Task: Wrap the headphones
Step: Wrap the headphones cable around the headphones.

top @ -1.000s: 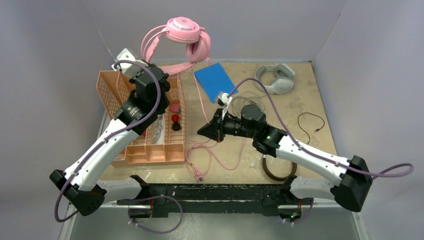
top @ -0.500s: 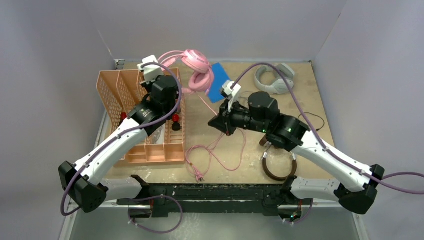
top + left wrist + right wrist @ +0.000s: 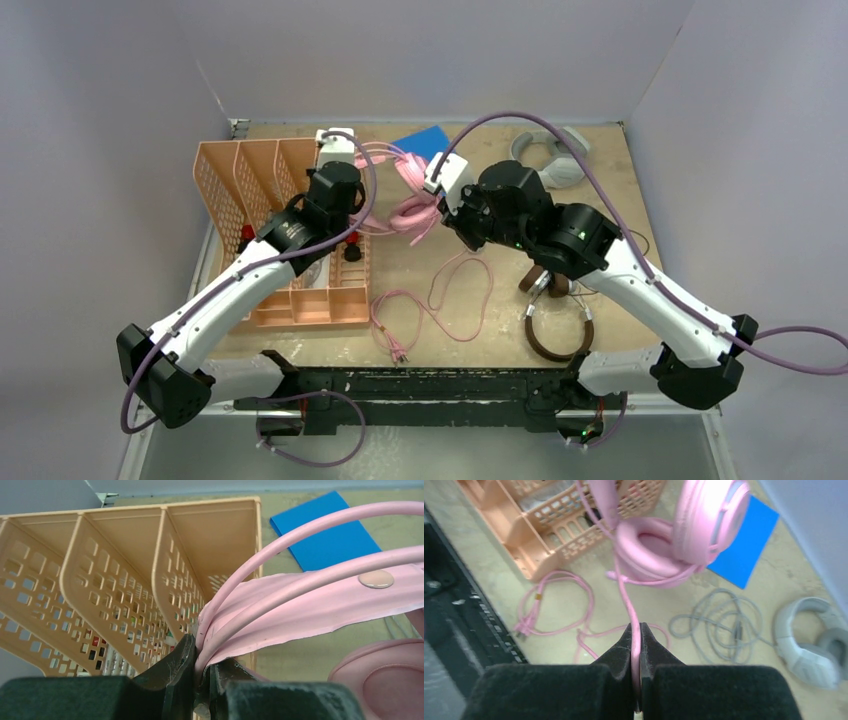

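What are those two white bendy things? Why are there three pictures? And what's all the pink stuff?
Those are two robot arms bolted to a table. One picture looks down from above. The other two come from little cameras on each arm's wrist, so you see its black fingers up close. The left fingers pinch the band of the pink headphones, holding them beside an orange basket. The right fingers pinch the pink cable, and its far end loops on the table. Also lying there are grey headphones, brown headphones and a blue card.
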